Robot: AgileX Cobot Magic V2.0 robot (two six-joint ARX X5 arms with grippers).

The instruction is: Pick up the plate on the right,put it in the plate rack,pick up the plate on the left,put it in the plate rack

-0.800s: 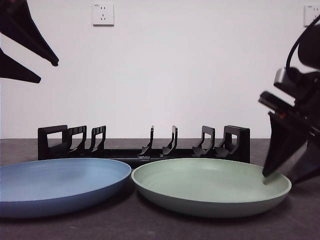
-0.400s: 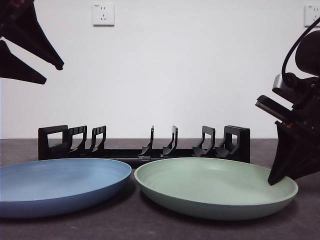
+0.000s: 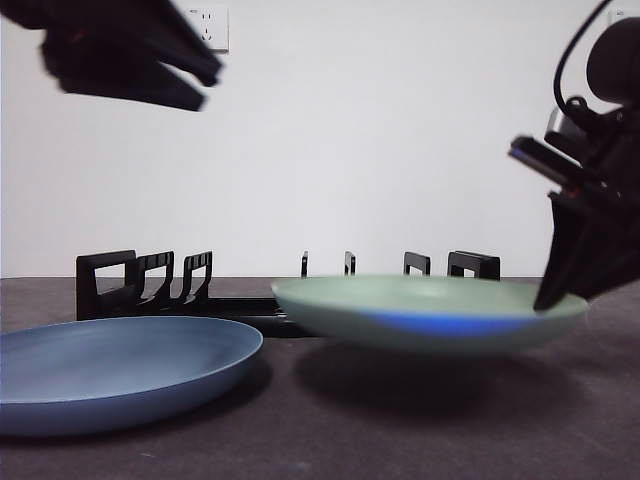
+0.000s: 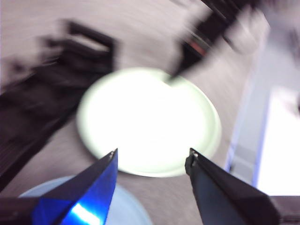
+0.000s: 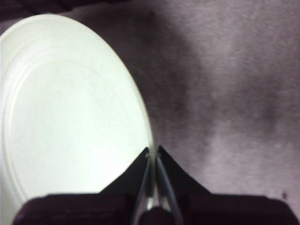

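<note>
- Right gripper [image 5: 153,152]: jaws pinched together on the rim of the green plate [image 3: 430,312], gripping it at the plate's right edge as the front view shows it [image 3: 560,300].
- Green plate: now clear of the table [image 3: 330,440] and hanging roughly level, with a shadow beneath it; half a second ago it still lay on the table beside the blue plate [image 3: 120,370]. Judgement: the lift of the first, right-hand plate has just begun, so the pick-up step is in effect done.
- Position of the green plate: just in front of the rack [image 3: 140,285], whose prongs now show only as tips above the plate's far rim. It is not yet over or in any slot.
- Left gripper [image 4: 152,157]: jaws part open, holding nothing. In the front view it appears high at the upper left [image 3: 190,80], blurred, and has swung inward from the corner it occupied a second ago. Its wrist view looks down on the green plate [image 4: 150,122], with the right gripper's tip at the plate's far edge [image 4: 176,75].
- Blue plate: at rest on the table, left of the green plate, untouched; its turn comes second.
- Judgement on the next move: the plate must be tipped from level toward upright and carried back over the rack; held at one rim point only, it may swing or slip in the pinch.
</note>
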